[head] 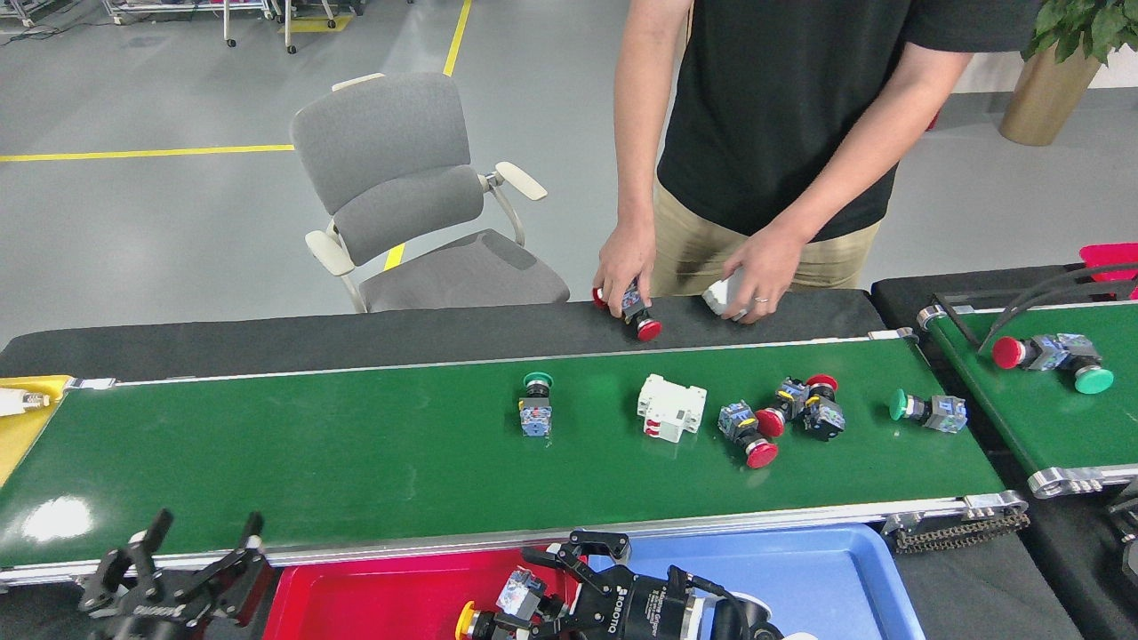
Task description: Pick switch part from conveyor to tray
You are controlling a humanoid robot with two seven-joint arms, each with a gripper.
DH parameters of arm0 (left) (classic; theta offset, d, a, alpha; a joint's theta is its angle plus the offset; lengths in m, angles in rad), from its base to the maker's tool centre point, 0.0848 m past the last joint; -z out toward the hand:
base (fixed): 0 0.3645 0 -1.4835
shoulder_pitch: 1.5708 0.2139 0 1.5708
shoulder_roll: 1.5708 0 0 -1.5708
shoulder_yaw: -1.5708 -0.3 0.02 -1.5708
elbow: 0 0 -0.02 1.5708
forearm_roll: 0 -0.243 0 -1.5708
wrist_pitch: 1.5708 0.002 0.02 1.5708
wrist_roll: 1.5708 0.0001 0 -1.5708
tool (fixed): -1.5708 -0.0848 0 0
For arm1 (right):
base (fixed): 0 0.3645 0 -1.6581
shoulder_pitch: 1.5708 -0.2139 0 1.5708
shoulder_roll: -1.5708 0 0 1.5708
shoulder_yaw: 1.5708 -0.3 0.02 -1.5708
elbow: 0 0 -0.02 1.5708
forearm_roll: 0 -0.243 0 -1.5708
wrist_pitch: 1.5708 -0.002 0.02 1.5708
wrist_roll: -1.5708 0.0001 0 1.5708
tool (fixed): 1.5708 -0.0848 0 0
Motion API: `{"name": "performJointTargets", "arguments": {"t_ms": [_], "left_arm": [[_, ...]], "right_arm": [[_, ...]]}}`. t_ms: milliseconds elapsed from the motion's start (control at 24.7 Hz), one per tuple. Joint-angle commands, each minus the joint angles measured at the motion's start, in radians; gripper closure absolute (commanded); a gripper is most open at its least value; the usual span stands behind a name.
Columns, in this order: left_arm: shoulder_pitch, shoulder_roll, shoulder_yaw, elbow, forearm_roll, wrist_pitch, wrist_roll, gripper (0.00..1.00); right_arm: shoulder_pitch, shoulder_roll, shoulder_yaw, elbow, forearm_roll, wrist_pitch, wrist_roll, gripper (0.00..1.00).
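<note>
The conveyor (311,453) spans the view and carries several switch parts. A green-capped one (536,404) stands mid-belt. A white block (669,407), red-capped ones (751,428) and a green-capped one (929,411) lie further right. My right gripper (533,588) lies low over the red tray (373,596), open by a blue-grey switch part (518,590). A yellow-capped switch part (468,622) lies in that tray right below it. My left gripper (191,547) stands open at the bottom left, holding nothing.
A person stands behind the belt, with switch parts in one hand (627,271) and a white block in the other hand (756,280). A blue tray (800,569) sits right of the red one. A second green belt (1049,391) at right carries more parts. A grey chair (409,196) stands behind.
</note>
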Motion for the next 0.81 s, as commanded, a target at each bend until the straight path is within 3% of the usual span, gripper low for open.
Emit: {"name": "performJointTargets", "arguments": {"t_ms": [0, 81, 203, 365, 568, 771], "left_arm": [[-0.022, 0.003, -0.043, -0.015, -0.004, 0.025, -0.033, 0.0], [-0.041, -0.007, -0.091, -0.014, -0.034, 0.071, -0.065, 0.0], [-0.055, -0.021, -0.155, -0.006, -0.086, 0.136, -0.07, 0.0], [-0.139, -0.058, -0.213, 0.049, -0.111, 0.148, -0.088, 0.0], [-0.233, -0.09, -0.223, 0.169, -0.117, 0.153, -0.11, 0.0], [-0.288, -0.092, -0.218, 0.261, -0.117, 0.156, -0.11, 0.0]], "right_arm": [[0.071, 0.011, -0.111, -0.05, -0.008, 0.16, -0.006, 0.01], [0.157, 0.03, -0.198, -0.128, -0.009, 0.356, -0.017, 0.01], [0.241, 0.019, -0.233, -0.165, -0.008, 0.578, -0.057, 0.01], [0.229, 0.001, -0.232, -0.16, 0.006, 0.646, -0.052, 0.01], [0.115, 0.016, -0.152, -0.061, 0.086, 0.672, -0.049, 0.01], [-0.023, 0.062, -0.054, 0.061, 0.089, 0.681, 0.0, 0.01]]}}
